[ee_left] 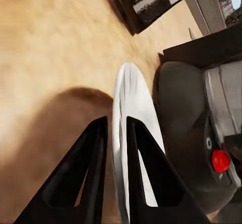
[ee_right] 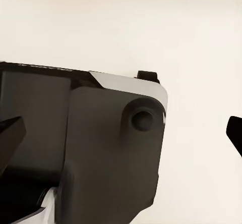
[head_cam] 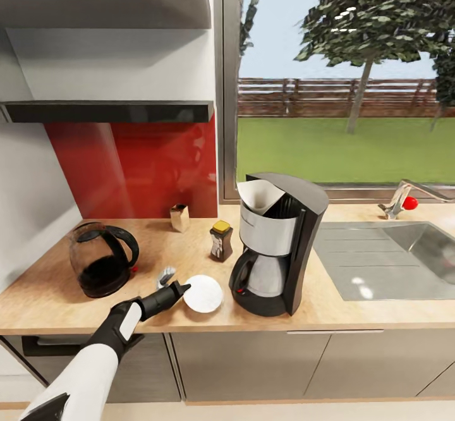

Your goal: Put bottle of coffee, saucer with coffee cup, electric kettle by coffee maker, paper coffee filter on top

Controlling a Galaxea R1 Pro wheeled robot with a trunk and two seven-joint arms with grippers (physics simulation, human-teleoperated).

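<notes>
The black-and-silver coffee maker [head_cam: 278, 244] stands on the wooden counter [head_cam: 379, 313] with a white paper filter [head_cam: 258, 195] in its top. Left of it stands the coffee bottle [head_cam: 221, 241] with a yellow lid. The dark electric kettle [head_cam: 101, 260] is further left. My left gripper [head_cam: 182, 288] is shut on the rim of the white saucer [head_cam: 205, 294], just left of the coffee maker's base. In the left wrist view the saucer [ee_left: 132, 103] runs between the black fingers [ee_left: 93, 173], beside the coffee maker [ee_left: 196, 133]. A small pale cup-like thing [head_cam: 166, 275] lies by my left wrist. My right gripper [ee_right: 122, 132] is open, with nothing between its fingers.
A steel sink [head_cam: 404, 256] with a tap [head_cam: 399, 200] lies right of the coffee maker. A small tan box [head_cam: 180, 217] stands by the red backsplash [head_cam: 139, 162]. A hood [head_cam: 107, 111] hangs above the kettle. The right wrist view faces my own dark body [ee_right: 101, 148] over pale floor.
</notes>
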